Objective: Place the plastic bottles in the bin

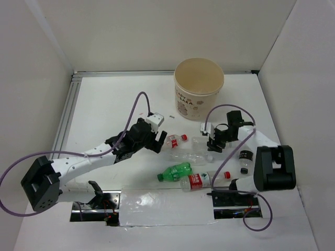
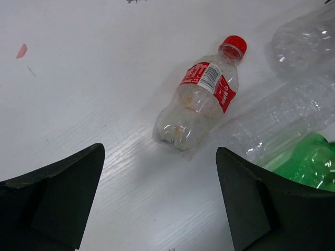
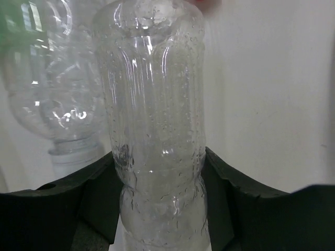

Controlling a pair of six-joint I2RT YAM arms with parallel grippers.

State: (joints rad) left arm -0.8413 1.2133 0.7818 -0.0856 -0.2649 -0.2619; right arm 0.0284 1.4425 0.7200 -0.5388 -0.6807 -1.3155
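None of the plastic bottles [image 1: 176, 171] shows inside the bin [image 1: 198, 102], so by my judgement you have every one left to move. Your right gripper [image 1: 215, 140] pinches a clear bottle [image 3: 152, 104], well apart from the bin. Your left gripper [image 1: 156, 140] hangs spread above a red-capped bottle [image 2: 196, 104].

The left arm stretches from the near-left corner toward the middle of the desk [image 1: 115, 104], its end effector [image 1: 158, 142] raised with jaws spread wide. The right arm folds inward from the near-right corner, its end effector [image 1: 213, 144] clamped around a bottle [image 3: 154, 120].
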